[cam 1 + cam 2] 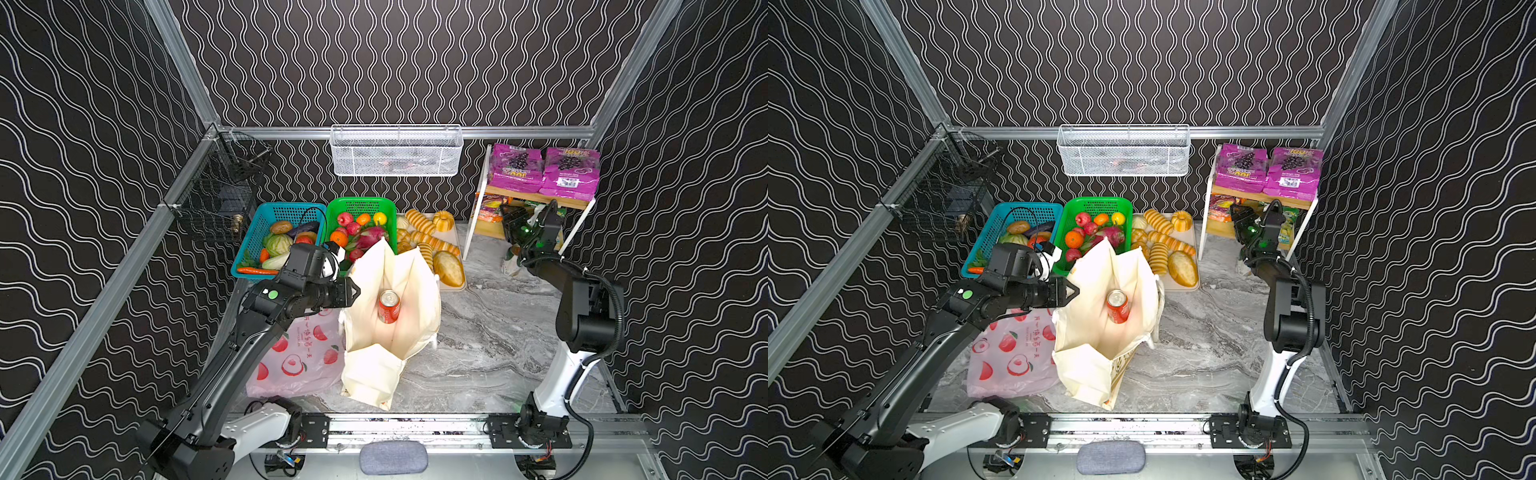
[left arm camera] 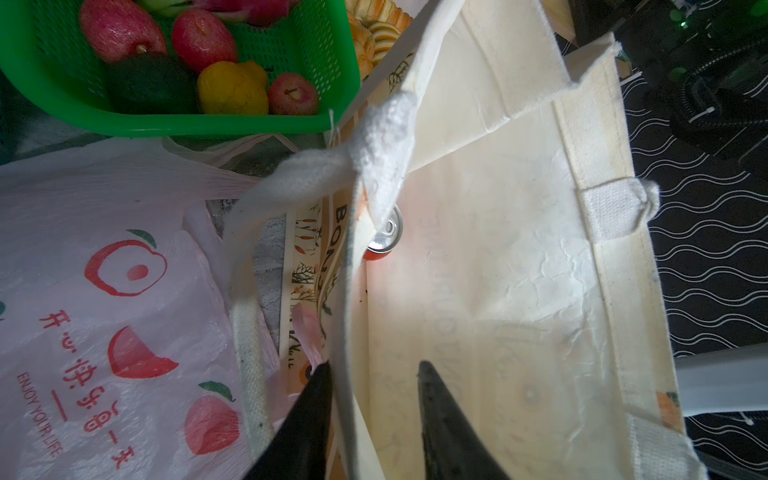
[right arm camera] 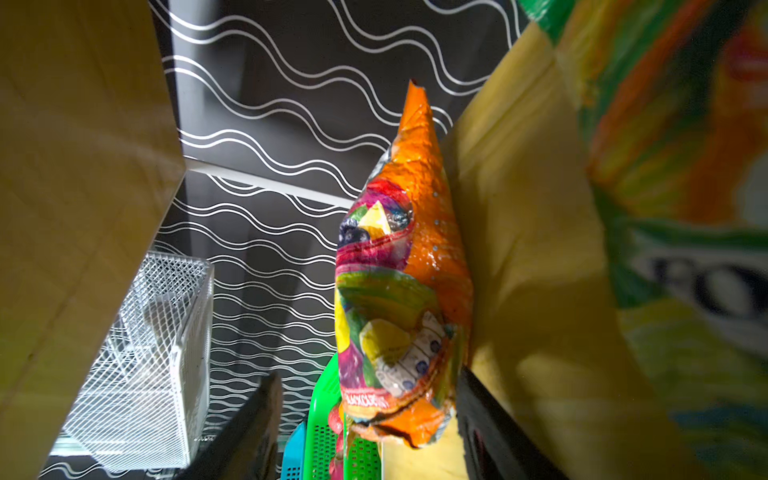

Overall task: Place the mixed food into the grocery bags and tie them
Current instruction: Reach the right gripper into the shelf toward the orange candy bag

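The cream cloth tote point(image 1: 399, 340) point(image 1: 1096, 332) stands open at mid-table with the red soda can point(image 1: 388, 306) point(image 1: 1117, 306) point(image 2: 384, 243) upright inside. My left gripper point(image 1: 353, 291) point(image 2: 372, 365) is open at the tote's left rim, which runs between the fingers and touches only one. The pink plastic bag point(image 1: 297, 361) point(image 2: 104, 291) lies flat beside the tote. My right gripper point(image 1: 509, 216) point(image 3: 368, 374) is open under the shelf, with an orange-yellow snack bag point(image 3: 407, 270) between its spread fingers. Two purple grape packets point(image 1: 515, 168) lie on the shelf top. The dragon fruit point(image 1: 370, 237) lies in the green basket point(image 1: 359, 204).
A blue basket point(image 1: 266, 216) of vegetables stands left of the green one. A tray point(image 1: 453, 289) of bread loaves sits right of the tote's back. A white wire basket point(image 1: 397, 151) hangs on the back wall and a black one point(image 1: 216, 195) at the left. The wooden shelf point(image 1: 540, 197) fills the back right.
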You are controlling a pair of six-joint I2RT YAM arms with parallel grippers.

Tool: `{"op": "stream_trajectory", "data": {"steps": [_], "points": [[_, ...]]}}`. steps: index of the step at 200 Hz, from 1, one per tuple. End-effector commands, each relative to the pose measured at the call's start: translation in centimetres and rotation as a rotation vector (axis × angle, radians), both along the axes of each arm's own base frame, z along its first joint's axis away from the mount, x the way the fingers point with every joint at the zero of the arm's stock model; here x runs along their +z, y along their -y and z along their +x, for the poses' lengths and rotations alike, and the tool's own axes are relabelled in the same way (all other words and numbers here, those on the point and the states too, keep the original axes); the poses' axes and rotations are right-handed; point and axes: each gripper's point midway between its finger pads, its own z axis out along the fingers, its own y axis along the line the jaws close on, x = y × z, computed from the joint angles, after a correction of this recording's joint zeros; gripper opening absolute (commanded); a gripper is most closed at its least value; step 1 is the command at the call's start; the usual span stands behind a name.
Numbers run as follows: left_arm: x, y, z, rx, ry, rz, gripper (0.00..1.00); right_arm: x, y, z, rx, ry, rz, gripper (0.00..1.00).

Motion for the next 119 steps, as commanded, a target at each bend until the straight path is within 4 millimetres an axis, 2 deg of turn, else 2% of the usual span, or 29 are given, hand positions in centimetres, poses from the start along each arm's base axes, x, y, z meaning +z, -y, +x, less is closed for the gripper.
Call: {"op": "stream_trajectory", "data": {"steps": [1,16,40,85,96,113,119], "points": [[0.3,-0.2,0.2,-0.002,0.017,0.011,0.37,-6.3,0.8,-0.8,-0.061,-0.223,-0.052,0.65],[0.3,-0.1,0.2,-0.003,0.018,0.011,0.37,-6.8,0.7,-0.9,-0.07,-0.231,-0.075,0.59],[0.5,-0.1,0.3,-0.002,0.019,0.014,0.37,-7.1,0.6,-1.1,-0.076,-0.224,-0.08,0.34],[0.4,-0.1,0.4,-0.004,0.016,0.015,0.37,-5.4,0.7,-1.3,-0.075,-0.191,-0.119,0.04],[0.4,-0.1,0.4,-0.003,0.017,0.015,0.37,-4.6,0.6,-1.5,-0.073,-0.179,-0.124,0.0],[0.3,-0.1,0.4,-0.003,0.016,0.016,0.37,-3.3,0.6,-2.1,-0.076,-0.155,-0.134,0.0],[0.4,-0.1,0.4,-0.003,0.02,0.014,0.37,-3.6,0.6,-2.3,-0.076,-0.162,-0.134,0.0]]}}
